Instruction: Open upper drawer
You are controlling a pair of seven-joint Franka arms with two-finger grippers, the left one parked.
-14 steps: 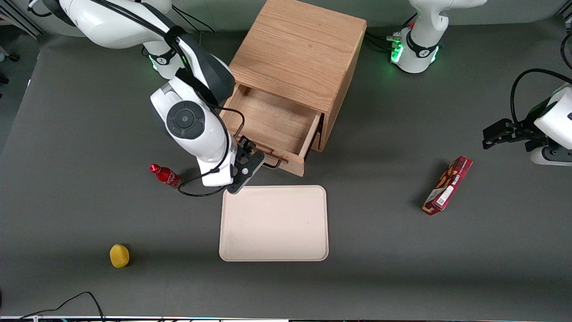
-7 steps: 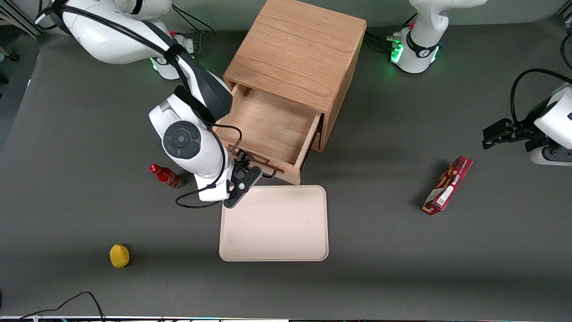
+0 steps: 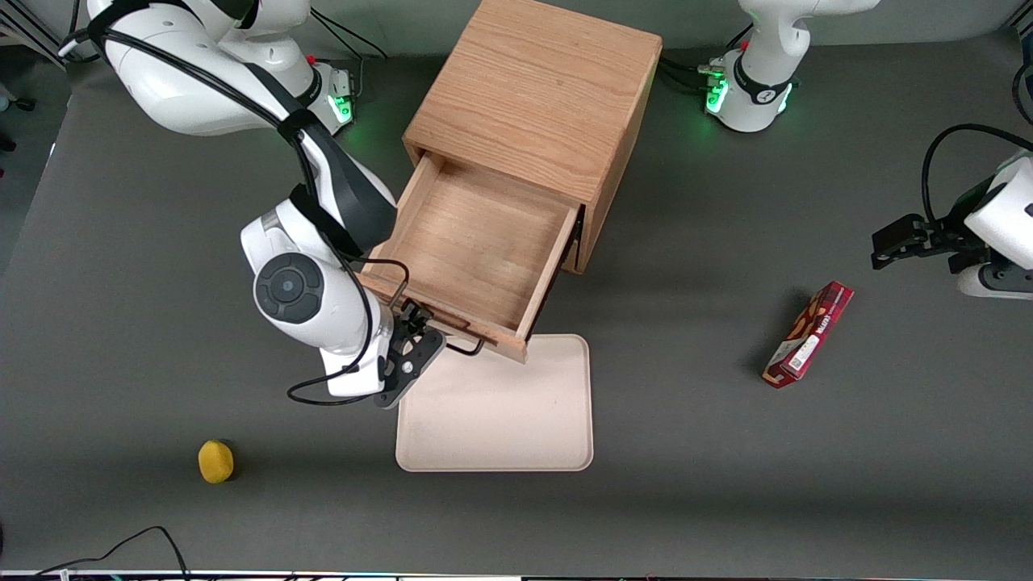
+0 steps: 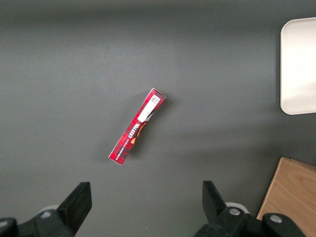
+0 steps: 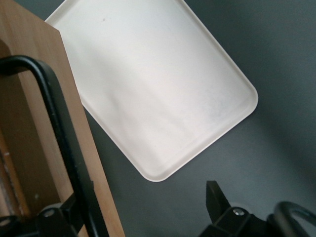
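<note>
The upper drawer [image 3: 476,242] of the boxy oak cabinet [image 3: 541,89] stands pulled far out, and its shallow plain wood box is bare inside. Its front edge overhangs the cream tray. The thin black wire handle [image 3: 464,349] runs along the drawer front. My right gripper [image 3: 411,345] is at the handle's end nearer the working arm. In the right wrist view the gripper [image 5: 138,200] is open, with the handle [image 5: 59,118] running against one finger [image 5: 61,217] next to the drawer front [image 5: 29,133]. The lower drawer is hidden under the upper one.
A cream tray [image 3: 500,411] lies on the grey table just in front of the drawer, and also shows in the right wrist view [image 5: 158,89]. A yellow object [image 3: 215,461] lies nearer the front camera. A red box [image 3: 809,334] lies toward the parked arm's end.
The drawer has slid further out of the cabinet, toward the tray. My gripper moved with the handle toward the front camera. The arm now covers the red bottle.
</note>
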